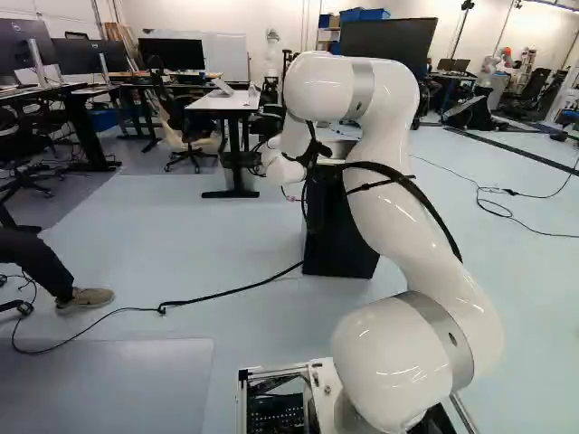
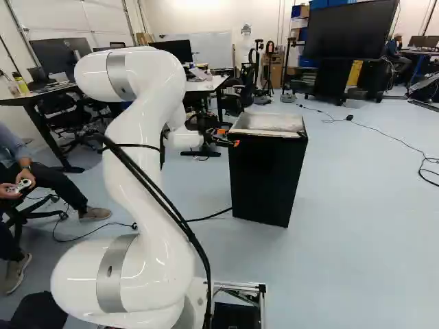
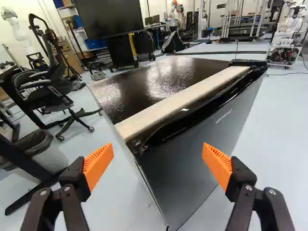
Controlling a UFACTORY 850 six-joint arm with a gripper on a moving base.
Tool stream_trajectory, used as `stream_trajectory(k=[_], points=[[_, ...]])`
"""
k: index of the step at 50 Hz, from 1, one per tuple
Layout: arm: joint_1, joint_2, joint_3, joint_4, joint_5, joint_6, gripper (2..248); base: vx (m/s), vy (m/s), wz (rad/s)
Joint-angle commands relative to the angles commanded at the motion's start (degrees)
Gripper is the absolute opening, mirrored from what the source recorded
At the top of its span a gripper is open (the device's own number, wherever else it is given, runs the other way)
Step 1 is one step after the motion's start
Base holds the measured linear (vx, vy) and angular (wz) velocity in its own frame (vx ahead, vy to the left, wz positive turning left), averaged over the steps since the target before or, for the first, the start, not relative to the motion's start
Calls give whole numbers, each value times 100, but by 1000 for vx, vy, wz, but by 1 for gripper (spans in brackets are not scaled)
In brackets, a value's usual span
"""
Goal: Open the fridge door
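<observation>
One box-shaped compact fridge (image 2: 264, 178) stands on the smooth, pale blue floor (image 2: 357, 240), and we see it ahead of our single arm (image 2: 147, 110), its upper left edge beside the pincer (image 2: 228, 137) in the right base view. We count one fridge door (image 3: 207, 139), a flat, dark grey slab with a satin sheen, closed against the body. Along its upper edge runs one glossy black trim (image 3: 192, 113), moulded in a long, shallow curve. Behind that lies one pale, straight strip (image 3: 178, 102), then one dark top panel (image 3: 154, 79), pebbly and shiny, catching blotches of light.

In the wrist view, the pincer (image 3: 156, 166) has its two fingers spread wide, and we see two wedge-shaped orange pads (image 3: 98, 166) with fine ribs, both apart from the fridge; its nearest top corner lies ahead, across the gap between them. Our arm is glossy white and rounded, with two silver bands. Beyond the fridge, the wrist view gives us one large, flat black screen (image 3: 108, 17); beside it, one black office chair (image 3: 48, 91) on a star-shaped base.
</observation>
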Motion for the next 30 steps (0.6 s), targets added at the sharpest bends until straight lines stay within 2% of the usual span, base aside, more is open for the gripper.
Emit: stream_trajectory(k=[30], points=[[-159,28,44,0,0,0,247,0,0,0]])
